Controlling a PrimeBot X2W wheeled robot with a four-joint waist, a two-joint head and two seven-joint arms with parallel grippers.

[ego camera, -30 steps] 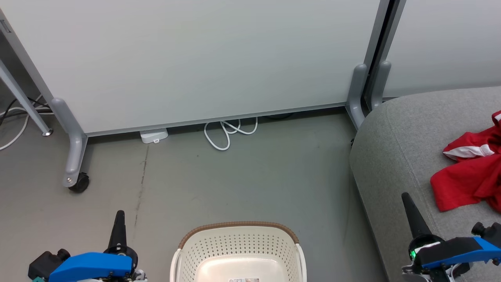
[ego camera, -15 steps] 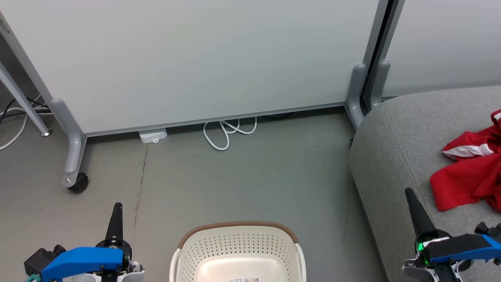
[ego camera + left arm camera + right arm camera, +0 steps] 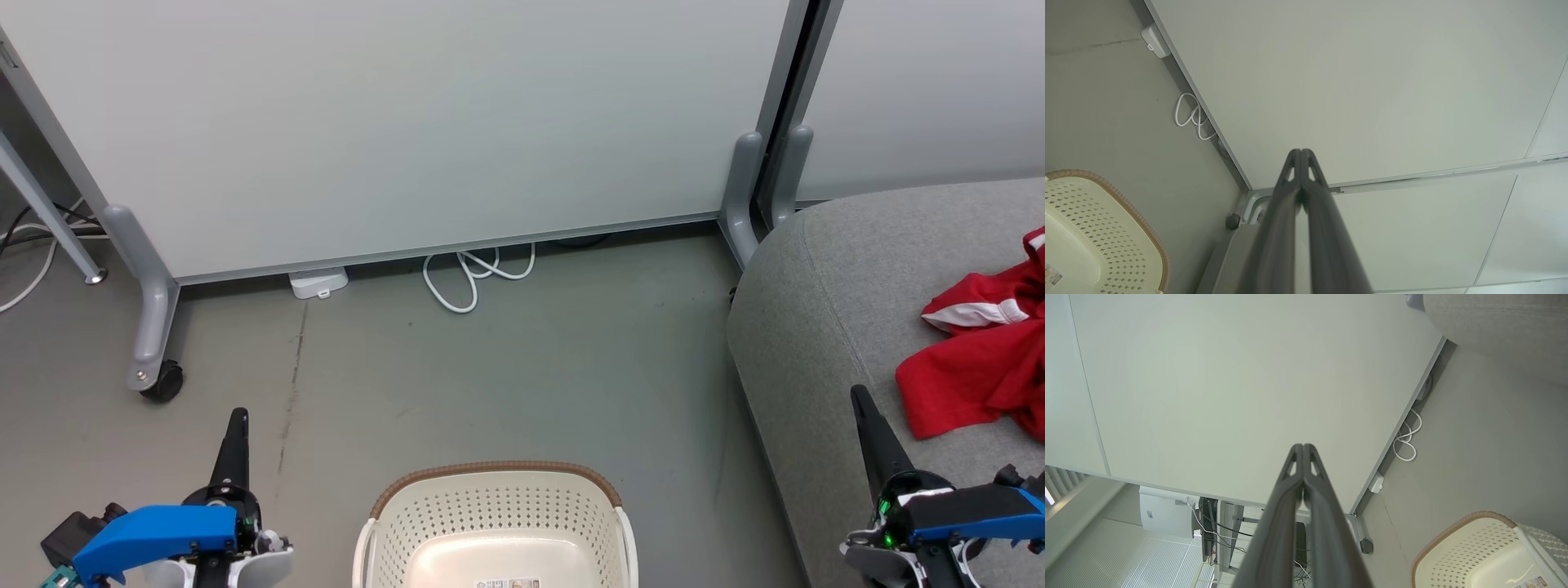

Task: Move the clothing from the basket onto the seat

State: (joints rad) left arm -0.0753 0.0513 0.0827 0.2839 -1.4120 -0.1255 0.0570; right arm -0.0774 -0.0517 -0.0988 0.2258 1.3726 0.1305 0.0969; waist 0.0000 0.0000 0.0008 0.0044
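My right gripper [image 3: 860, 398], closed and empty, is nearer: red clothing [image 3: 971, 384] lies just right of it on the seat [image 3: 816, 327]; basket [image 3: 490, 470] looks empty.

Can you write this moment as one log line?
basket: looks empty | red clothing: on sofa seat | left gripper: shut | right gripper: shut

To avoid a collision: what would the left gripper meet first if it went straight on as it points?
The left gripper would probably meet the white partition panel first; depth is unclear.
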